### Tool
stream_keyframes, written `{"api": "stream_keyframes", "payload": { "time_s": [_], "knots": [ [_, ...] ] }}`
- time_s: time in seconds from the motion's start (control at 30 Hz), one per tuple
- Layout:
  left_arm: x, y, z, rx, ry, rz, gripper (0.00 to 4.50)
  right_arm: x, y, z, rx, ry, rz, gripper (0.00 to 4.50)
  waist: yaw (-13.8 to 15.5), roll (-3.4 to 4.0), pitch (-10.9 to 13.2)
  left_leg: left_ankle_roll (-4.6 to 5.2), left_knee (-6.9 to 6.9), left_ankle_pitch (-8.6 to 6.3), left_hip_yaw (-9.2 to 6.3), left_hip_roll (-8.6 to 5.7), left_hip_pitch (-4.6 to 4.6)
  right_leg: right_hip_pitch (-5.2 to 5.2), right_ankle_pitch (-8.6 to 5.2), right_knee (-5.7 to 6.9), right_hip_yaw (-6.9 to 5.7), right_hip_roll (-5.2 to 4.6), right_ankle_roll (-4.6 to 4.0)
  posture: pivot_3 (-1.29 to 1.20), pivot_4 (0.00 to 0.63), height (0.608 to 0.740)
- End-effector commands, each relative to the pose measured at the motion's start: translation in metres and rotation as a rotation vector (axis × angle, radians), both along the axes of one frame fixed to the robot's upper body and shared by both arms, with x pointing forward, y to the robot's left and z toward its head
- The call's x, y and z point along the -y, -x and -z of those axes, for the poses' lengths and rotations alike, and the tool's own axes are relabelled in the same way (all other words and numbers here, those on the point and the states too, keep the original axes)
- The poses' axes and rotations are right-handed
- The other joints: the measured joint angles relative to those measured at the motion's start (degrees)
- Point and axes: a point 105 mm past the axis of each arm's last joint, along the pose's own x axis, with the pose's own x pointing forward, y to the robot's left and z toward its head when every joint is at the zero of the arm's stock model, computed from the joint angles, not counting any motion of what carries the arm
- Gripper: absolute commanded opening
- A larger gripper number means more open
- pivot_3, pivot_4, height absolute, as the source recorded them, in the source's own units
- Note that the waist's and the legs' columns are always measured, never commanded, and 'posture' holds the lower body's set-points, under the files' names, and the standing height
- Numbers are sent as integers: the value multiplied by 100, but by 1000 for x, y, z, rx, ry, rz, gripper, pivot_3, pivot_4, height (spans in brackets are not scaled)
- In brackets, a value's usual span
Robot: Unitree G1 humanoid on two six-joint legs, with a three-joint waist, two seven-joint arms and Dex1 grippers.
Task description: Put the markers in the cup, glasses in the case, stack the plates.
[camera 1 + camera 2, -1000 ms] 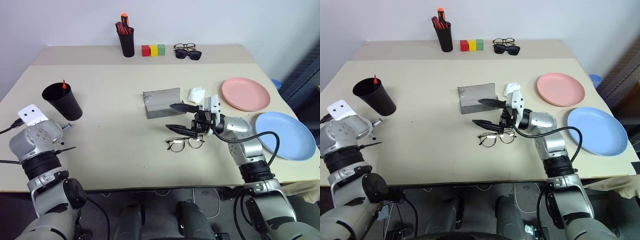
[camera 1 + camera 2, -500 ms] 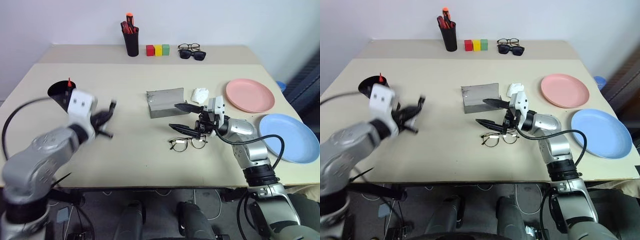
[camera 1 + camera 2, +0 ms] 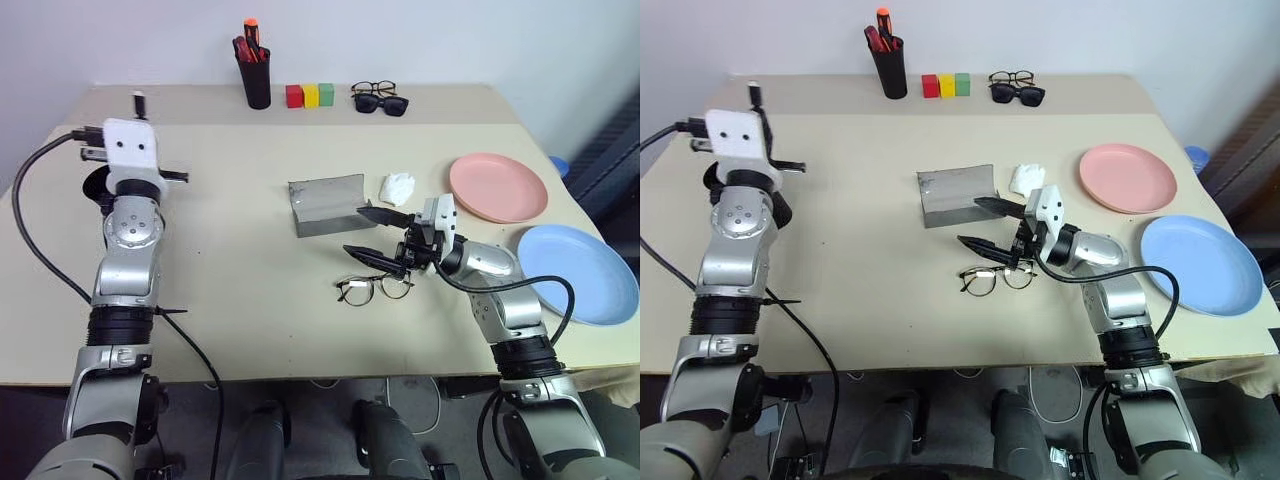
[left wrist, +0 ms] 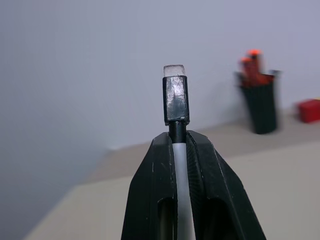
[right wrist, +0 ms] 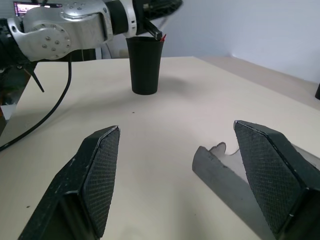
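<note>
The black cup (image 5: 145,65) stands at the table's left, a marker's red tip (image 5: 163,37) showing at its rim. My left gripper (image 3: 140,101) is raised above the cup, shut, pointing forward and up. More markers (image 3: 250,28) stand in the pen holder (image 3: 257,85) at the back. The wire-framed glasses (image 3: 375,288) lie mid-table, just in front of my right gripper (image 3: 364,233), which is open and empty. The grey case (image 3: 325,205) lies open behind it. A pink plate (image 3: 498,187) and a blue plate (image 3: 575,272) sit apart on the right.
Red, yellow and green blocks (image 3: 308,96) sit at the back beside dark sunglasses (image 3: 382,105) and another pair of spectacles. A white crumpled thing (image 3: 397,188) lies right of the case. The left arm's cable loops over the table's left side.
My left arm swung up from the table's front-left edge to above the cup, its gripper turning to point forward and up. The right arm stayed put.
</note>
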Motion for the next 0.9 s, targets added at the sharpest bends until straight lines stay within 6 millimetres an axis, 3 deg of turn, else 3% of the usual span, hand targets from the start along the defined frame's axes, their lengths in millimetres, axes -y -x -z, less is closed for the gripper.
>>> {"api": "stream_keyframes", "payload": {
  "time_s": [0.03,0.27,0.67,0.7,0.83,0.9],
  "knots": [
    [-10,9,-24,108,-49,-40,64,1,4,-14,67,-14,2,3719,0,0,0,-3,2,3,0,0,1,1,4,0,0,0,-1,0,150,740],
    [-28,15,-12,85,-55,-101,64,0,3,-15,65,-18,4,3719,2,0,0,-7,4,6,-2,0,4,8,9,0,-1,0,2,0,150,740],
    [-21,14,21,10,-20,-93,64,-2,4,-24,68,-19,6,3719,2,0,0,-7,6,6,-3,0,7,8,11,6,-1,0,6,0,150,740],
    [-20,14,23,6,-11,-87,859,-2,4,-24,68,-18,7,3719,2,0,0,-7,6,6,-3,0,7,8,11,7,-2,0,6,0,150,740],
    [-12,17,23,20,8,-29,2639,-1,4,-26,66,-15,14,3719,1,0,0,-7,6,6,-3,0,8,8,11,8,-1,0,6,0,150,740],
    [-1,20,18,43,5,44,2639,0,4,-26,65,-14,20,3719,0,0,0,-7,6,6,-3,0,8,8,11,7,-1,0,6,0,150,740]
  ]
}}
